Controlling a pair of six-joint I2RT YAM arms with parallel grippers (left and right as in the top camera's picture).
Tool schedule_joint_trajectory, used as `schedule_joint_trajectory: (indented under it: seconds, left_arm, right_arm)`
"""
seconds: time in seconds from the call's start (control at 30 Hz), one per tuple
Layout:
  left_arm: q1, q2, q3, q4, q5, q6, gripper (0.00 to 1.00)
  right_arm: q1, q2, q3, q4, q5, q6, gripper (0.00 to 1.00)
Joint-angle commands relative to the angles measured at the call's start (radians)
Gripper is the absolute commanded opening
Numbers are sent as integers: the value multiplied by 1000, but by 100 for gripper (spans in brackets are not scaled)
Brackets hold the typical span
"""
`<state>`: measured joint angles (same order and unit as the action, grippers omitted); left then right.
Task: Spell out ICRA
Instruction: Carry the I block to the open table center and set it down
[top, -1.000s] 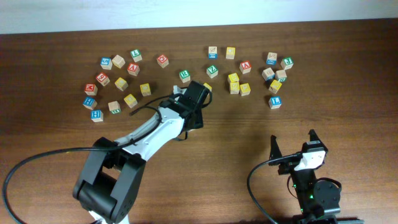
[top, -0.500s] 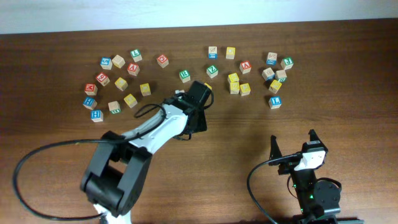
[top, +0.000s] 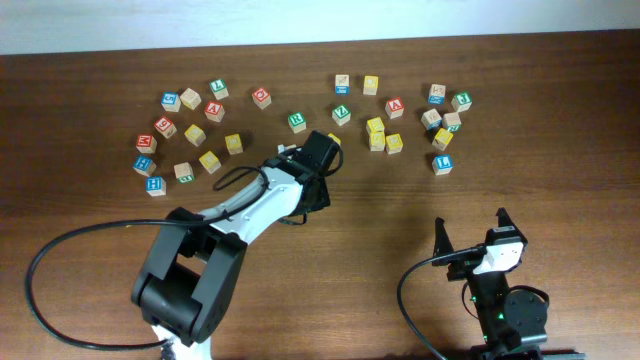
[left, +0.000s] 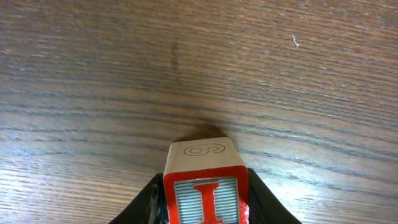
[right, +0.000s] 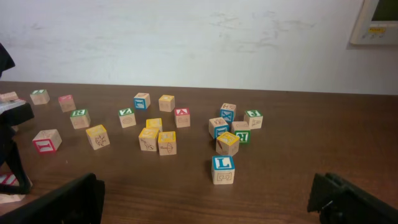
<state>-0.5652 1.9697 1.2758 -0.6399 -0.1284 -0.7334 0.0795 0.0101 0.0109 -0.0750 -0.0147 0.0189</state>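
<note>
My left gripper (left: 205, 211) is shut on a wooden block with a red letter I (left: 204, 186), held just above the bare wood. In the overhead view the left gripper (top: 318, 185) sits at the table's middle, below the row of blocks, and hides the block. My right gripper (top: 472, 228) is open and empty near the front right; its two fingers show at the bottom corners of the right wrist view (right: 205, 205). Letter blocks lie scattered across the far half of the table, among them a red A block (top: 394, 105) and a blue L block (right: 223, 168).
One cluster of blocks lies at the far left (top: 190, 135), another at the far right (top: 440, 118), with a few between them (top: 297, 122). A black cable (top: 60, 260) loops from the left arm's base. A white wall stands behind the table.
The left arm has swung slightly, its base link turning; the gripper stays about where it was with the I block. The right arm has not moved.
</note>
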Motion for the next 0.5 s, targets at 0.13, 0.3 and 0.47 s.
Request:
schedule_joint_trajectory:
  seconds: [0.13, 0.3, 0.47]
  left_arm:
    - [50, 8, 16, -45, -22, 206, 27]
    - [71, 8, 16, -66, 108, 396, 27]
    - [71, 8, 16, -103, 107, 398, 27]
  right_arm:
    - [5, -7, -5, -6, 8, -4, 98]
    - [5, -7, -5, -6, 8, -4, 98]
    - [5, -7, -5, -6, 8, -4, 98]
